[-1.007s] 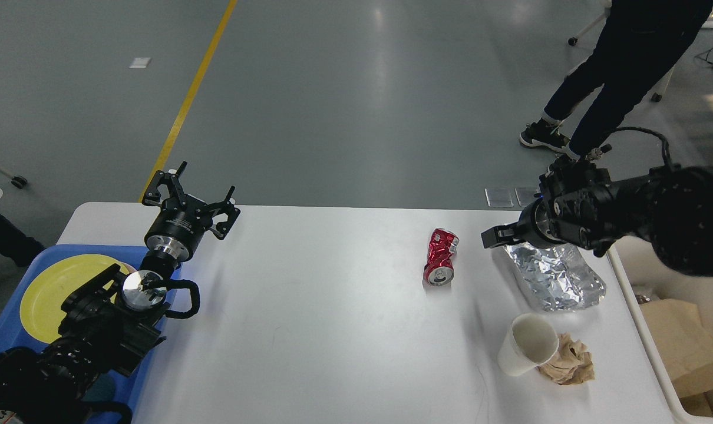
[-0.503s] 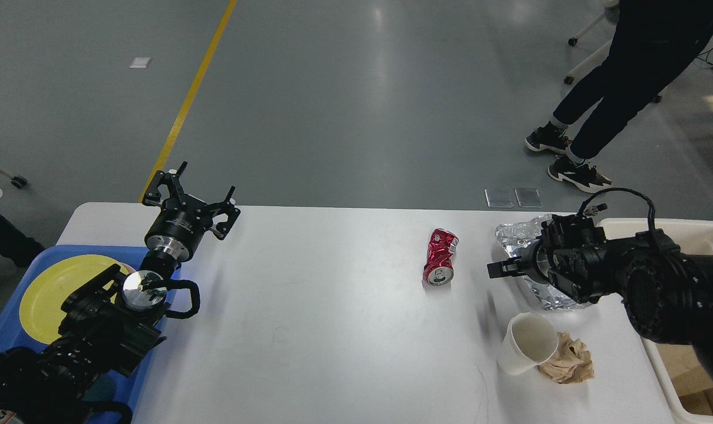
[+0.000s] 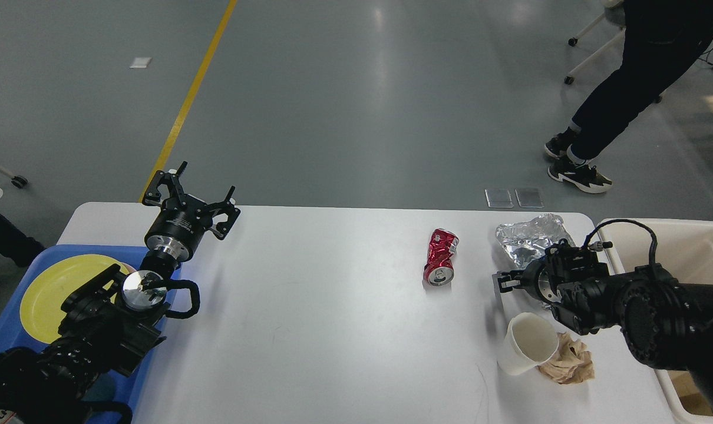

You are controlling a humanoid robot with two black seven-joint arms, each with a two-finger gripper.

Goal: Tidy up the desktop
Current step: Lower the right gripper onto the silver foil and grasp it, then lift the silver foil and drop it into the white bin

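A grey, glossy floor (image 3: 345,100) fills the upper half of the head view, crossed by a yellow line (image 3: 185,106) that runs down toward the far left corner of the worktop. At the upper right, a person's dark-trousered legs (image 3: 633,82) and sneakers stand on the floor, well apart from the worktop.

The white worktop (image 3: 309,318) with rounded corners spans the lower half of the view. Over its left edge sits a blue tray (image 3: 124,253) holding a yellow plate (image 3: 56,282). Beyond its right edge stands a cream bin (image 3: 683,241).

The left arm enters from the lower left, above the tray. Its left end effector (image 3: 192,197) hovers near the far left corner, its two fingers clearly spread apart and holding nothing.

A crushed red can (image 3: 441,257) lies on its side right of centre, nearer the far edge. Near the far right corner lies a crumpled silver foil wrapper (image 3: 530,238). Toward the near right corner, a white paper cup (image 3: 524,347) leans with its mouth tipped up, touching a crumpled brown paper wad (image 3: 568,362) on its right.

The right arm enters from the lower right. Its right end effector (image 3: 508,281) sits low above the worktop at the near end of the foil, just beyond the cup. It is small and dark, with its fingers drawn nearly together.
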